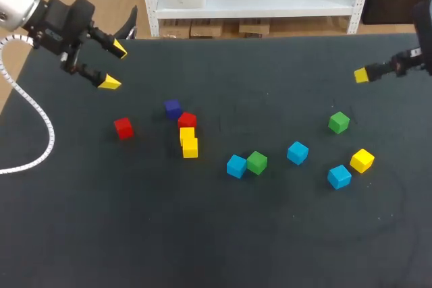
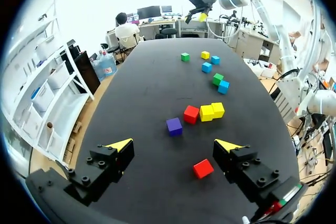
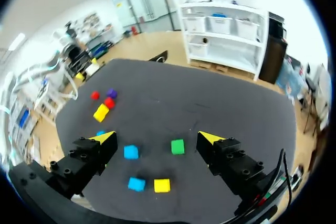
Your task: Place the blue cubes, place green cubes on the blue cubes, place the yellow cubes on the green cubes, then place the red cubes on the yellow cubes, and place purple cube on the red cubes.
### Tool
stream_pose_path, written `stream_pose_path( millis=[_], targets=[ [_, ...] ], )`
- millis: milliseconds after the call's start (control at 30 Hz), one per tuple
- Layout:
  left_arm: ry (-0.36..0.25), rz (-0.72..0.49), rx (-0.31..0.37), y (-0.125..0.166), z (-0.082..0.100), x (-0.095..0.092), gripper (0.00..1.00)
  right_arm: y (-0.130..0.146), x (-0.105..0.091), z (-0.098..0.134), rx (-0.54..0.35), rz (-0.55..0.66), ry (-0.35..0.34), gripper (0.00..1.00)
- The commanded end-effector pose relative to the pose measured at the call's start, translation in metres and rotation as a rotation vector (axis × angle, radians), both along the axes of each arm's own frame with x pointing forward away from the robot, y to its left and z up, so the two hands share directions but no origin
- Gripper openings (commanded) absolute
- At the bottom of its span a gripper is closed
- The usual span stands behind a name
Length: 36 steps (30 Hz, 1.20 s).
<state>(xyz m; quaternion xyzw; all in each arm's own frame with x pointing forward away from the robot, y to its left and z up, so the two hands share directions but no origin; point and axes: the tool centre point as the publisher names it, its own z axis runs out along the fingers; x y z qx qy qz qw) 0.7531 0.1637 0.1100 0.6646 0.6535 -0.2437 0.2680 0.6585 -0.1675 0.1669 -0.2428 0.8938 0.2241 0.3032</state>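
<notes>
Right arm (image 1: 420, 28): cut by the head view's edge; one yellow fingertip (image 1: 362, 75) shows, the other hidden.
Left arm (image 1: 17, 1): cut at the same view's corner.
Tabletop (image 1: 202, 247): near edge lies outside the head view.
Blue cube (image 3: 100, 132): right wrist view, mostly hidden behind a finger (image 3: 90, 153) of the right pincer (image 3: 157, 139).
Yellow cubes (image 3: 101, 112): same view, too small to separate.

The table (image 1: 202, 234) top is a dark matt sheet, kinda felt-like, zero shine. The cubes (image 2: 202, 168) look smooth with a faint sheen, probably plastic, though it's hard to be sure. The left gripper (image 2: 175, 144) is matt black with smooth yellow tips. The left arm (image 1: 17, 1) has a silvery metal shell and a ribbed white cable (image 1: 34, 119).
</notes>
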Motion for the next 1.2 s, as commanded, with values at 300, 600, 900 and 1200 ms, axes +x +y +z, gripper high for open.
stream_pose_path(
  millis=[300, 600, 900, 1200],
  targets=[
    [-0.004, 0.0, -0.002, 0.0, -0.001, -0.001, 1.0, -0.015, -0.001, 0.016, -0.078, 0.927, 0.163, 1.0],
    [-0.004, 0.0, -0.002, 0.0, -0.001, -0.001, 1.0, -0.015, -0.001, 0.016, -0.078, 0.927, 0.163, 1.0],
    [-0.004, 0.0, -0.002, 0.0, -0.001, -0.001, 1.0, 0.0, 0.001, -0.003, -0.11, 1.047, 0.105, 1.0],
    [-0.004, 0.0, -0.002, 0.0, -0.001, -0.001, 1.0, 0.027, -0.002, -0.044, -0.197, 1.327, -0.018, 1.0]
  ],
)
